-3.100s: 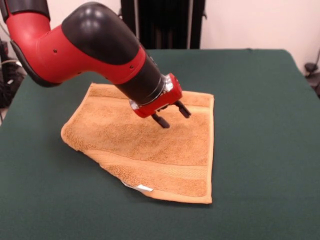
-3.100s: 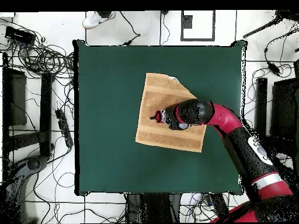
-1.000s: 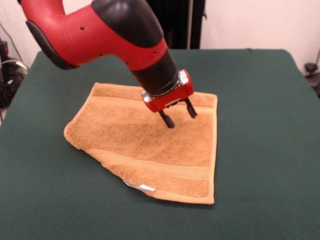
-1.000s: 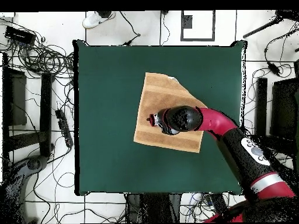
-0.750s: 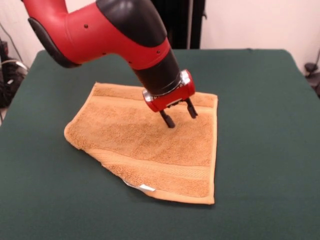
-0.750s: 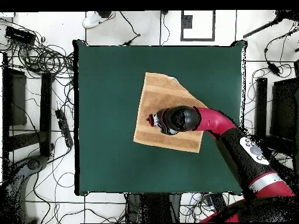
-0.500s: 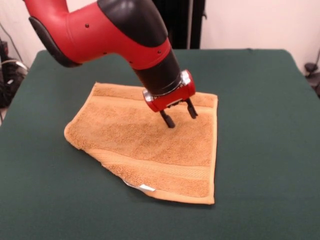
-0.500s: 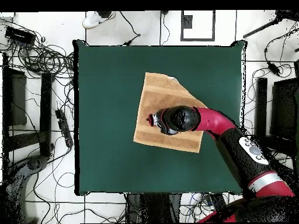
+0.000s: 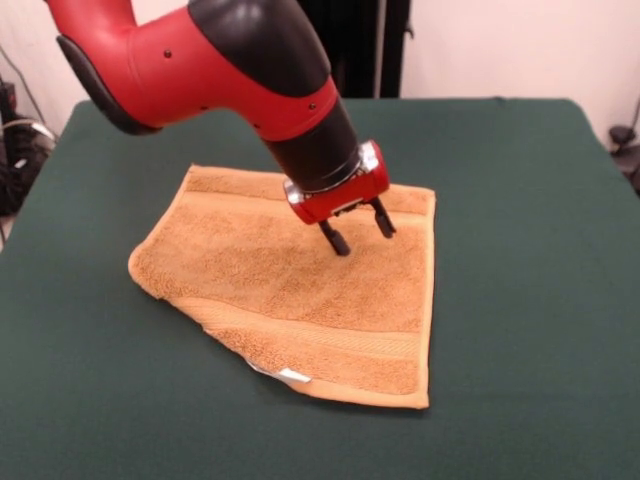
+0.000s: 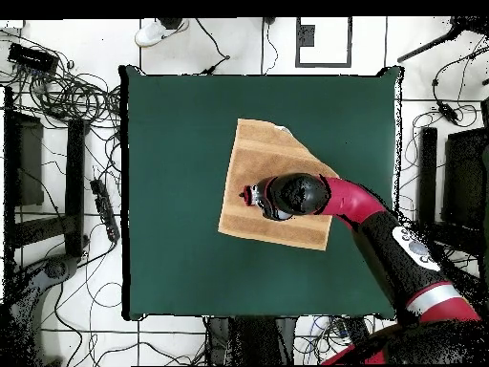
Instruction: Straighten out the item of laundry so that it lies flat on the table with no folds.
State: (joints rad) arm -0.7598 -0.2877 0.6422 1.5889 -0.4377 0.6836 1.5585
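2 black fingers (image 9: 336, 240) of the pincer (image 9: 357, 229) stand apart from each other, so the pincer is open and grips nothing. It points down at the orange-tan towel (image 9: 290, 290), and in the front view its tips are at or just above the cloth; I cannot tell if they touch it. The towel lies on the dark green surface (image 9: 520, 300), directly under the pincer and spreading out from it to all sides. The towel is not a full square: in the front view, the corner below and to the left of the pincer is folded under, so this edge runs diagonally. A small white tag (image 9: 293, 376) shows at this folded edge, well below the pincer. A flat woven band (image 9: 330, 338) crosses the towel between the pincer and the tag. In the overhead view the red and black arm (image 10: 382, 229) partly covers the pincer, and the towel (image 10: 263, 158) shows around it.
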